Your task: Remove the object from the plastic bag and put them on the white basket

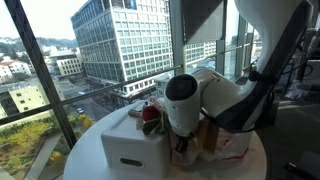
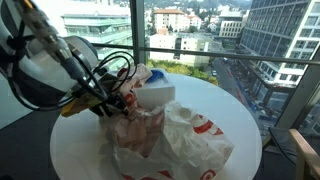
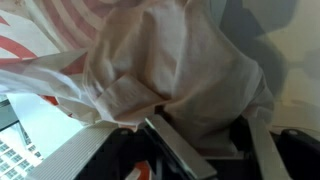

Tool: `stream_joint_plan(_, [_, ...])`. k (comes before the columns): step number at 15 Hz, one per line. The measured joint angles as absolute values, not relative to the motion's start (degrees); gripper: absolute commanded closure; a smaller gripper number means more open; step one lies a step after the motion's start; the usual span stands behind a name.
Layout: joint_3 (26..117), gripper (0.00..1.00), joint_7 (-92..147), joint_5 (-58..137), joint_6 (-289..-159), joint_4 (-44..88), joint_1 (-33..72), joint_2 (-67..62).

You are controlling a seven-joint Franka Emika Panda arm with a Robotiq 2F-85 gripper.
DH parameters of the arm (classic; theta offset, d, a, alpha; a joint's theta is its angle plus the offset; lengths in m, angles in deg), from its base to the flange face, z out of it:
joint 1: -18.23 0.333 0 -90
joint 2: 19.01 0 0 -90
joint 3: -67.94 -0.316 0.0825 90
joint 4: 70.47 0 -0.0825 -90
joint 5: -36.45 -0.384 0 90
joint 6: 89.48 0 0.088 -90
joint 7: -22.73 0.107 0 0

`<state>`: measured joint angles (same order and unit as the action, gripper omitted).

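- Glass-walled room high up, with office buildings [image 1: 120, 40] and a street outside. A round white desk [image 2: 240, 110] stands right at the window.
- The arm [image 1: 235, 95] comes in over the desk's edge, bends at a big white joint and drops its wrist steeply. The tool [image 1: 185, 148] points down at the desk, between the white basket [image 1: 133, 150] and the plastic bag [image 2: 170, 135].
- In an exterior view the tool [image 2: 122, 105] sits at the bag's arm-side end, with black cables looped above the wrist.
- Tool state: in the wrist view the tool [image 3: 215, 140] has its jaws apart, with bag plastic bunched between and over them. Cannot tell whether they pinch it.
- The plastic bag is a crumpled heap lying on the desk. Its long axis runs from the tool out toward the desk's near rim in that exterior view. Its crumpled plastic also fills most of the wrist view.
- Writing: the red print [image 2: 205, 125] on the bag shows only curved strokes, with no readable word. The same red shows at the wrist view's upper left.
- The white basket stands on the desk just beside the tool, with a slot handle in its near side. Its long axis runs roughly toward the window.
- A dark red lump [image 1: 150, 115] shows at the basket's far rim. It is probably on top, but the view is too poor to be sure.
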<state>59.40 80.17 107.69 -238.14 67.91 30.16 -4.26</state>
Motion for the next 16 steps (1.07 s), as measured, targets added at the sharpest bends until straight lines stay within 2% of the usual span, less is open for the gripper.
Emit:
stream_joint_plan(3, [59.45, 0.87, 80.17, 107.67, -238.13, 67.92, 29.95, -4.27])
stream_joint_plan(6, [59.42, 0.94, 80.05, 106.72, -237.90, 68.05, 29.92, -4.95])
stream_joint_plan(9, [59.16, 0.88, 79.81, 105.50, -235.93, 68.40, 29.95, -7.29])
stream_joint_plan(16, [58.40, 0.89, 79.97, 103.94, -227.10, 67.67, 30.16, -14.96])
